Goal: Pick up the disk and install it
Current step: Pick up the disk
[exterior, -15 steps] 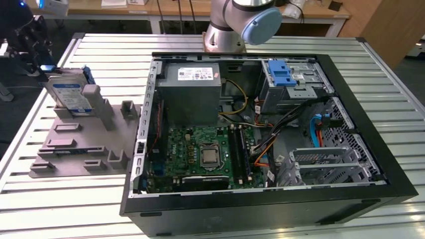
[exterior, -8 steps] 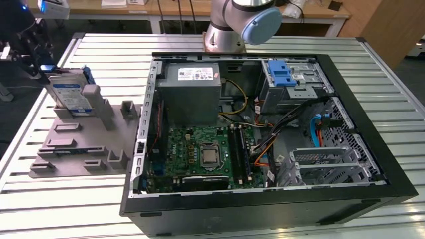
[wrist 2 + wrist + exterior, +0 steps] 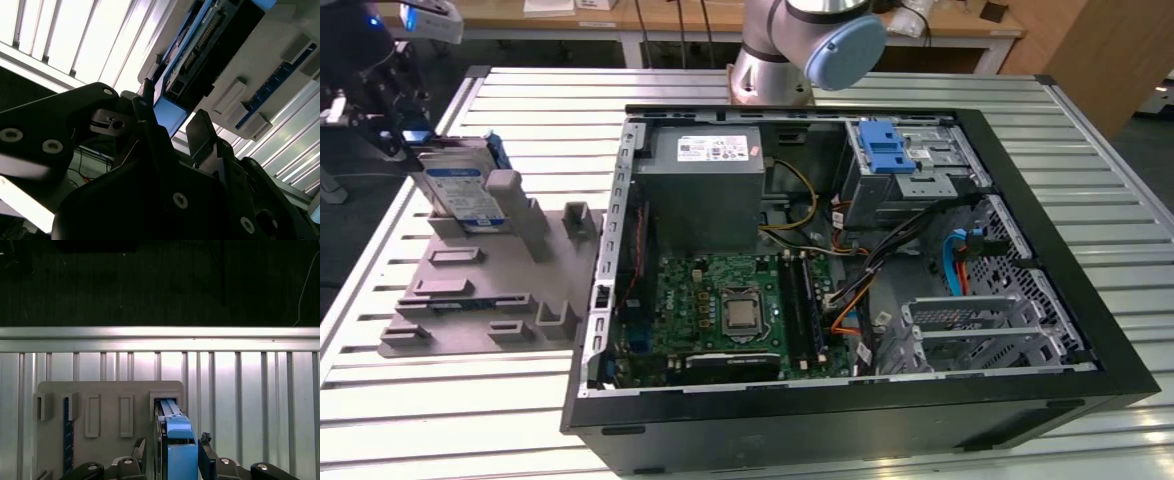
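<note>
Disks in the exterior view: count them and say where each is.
1. The disk stands upright in the grey fixture at the exterior view's left, the gripper straddling it. Others may be hidden inside the open computer case.

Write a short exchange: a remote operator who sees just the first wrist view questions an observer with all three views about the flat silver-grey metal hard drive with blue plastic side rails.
Operator: My gripper straddles the disk, which stands in the grey plastic fixture. Where is the computer?
Observer: The open black computer case lies to the exterior view's right of the fixture, on the same ribbed metal table.
Operator: Which way does the disk's label face?
Observer: The white-and-blue label is on the broad face turned toward the exterior camera.
</note>
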Tool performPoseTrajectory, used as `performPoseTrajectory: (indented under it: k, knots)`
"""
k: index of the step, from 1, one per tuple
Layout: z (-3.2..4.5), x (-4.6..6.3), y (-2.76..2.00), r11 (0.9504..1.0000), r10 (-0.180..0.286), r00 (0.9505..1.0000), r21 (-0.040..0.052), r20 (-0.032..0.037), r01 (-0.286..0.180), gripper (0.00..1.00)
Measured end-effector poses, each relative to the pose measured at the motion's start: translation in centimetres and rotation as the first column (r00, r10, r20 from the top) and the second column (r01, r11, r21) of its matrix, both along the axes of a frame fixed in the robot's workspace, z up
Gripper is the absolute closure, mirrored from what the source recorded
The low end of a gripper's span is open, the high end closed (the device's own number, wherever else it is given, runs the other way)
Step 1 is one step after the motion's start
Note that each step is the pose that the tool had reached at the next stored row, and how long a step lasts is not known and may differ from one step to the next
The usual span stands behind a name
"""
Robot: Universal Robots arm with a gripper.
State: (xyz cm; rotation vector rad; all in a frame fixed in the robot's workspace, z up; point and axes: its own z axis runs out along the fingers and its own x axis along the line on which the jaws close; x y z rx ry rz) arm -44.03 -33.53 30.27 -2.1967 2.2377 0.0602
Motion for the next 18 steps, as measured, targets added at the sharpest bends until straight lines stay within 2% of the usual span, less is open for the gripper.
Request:
performPoseTrajectory:
  k: [2, 12, 15, 16, 18]
  knots:
    - [-0.11, 0.0, 0.13, 1.0, 0.0, 1.0, 0.0001, 0.0002, 0.0, 0.47]
    - [-1.11, 0.0, 0.14, 1.0, -0.001, 1.0, 0.0, -0.0006, 0.001, 0.47]
    - [-1.11, 0.0, 0.14, 1.0, -0.001, 1.0, -0.0002, -0.0006, 0.001, 0.49]
    - [-1.11, 0.0, 0.14, 1.0, -0.001, 1.0, -0.0003, -0.0006, 0.001, 0.55]
    - [-1.12, 0.0, 0.14, 1.0, -0.001, 1.0, -0.0002, -0.0005, 0.001, 0.55]
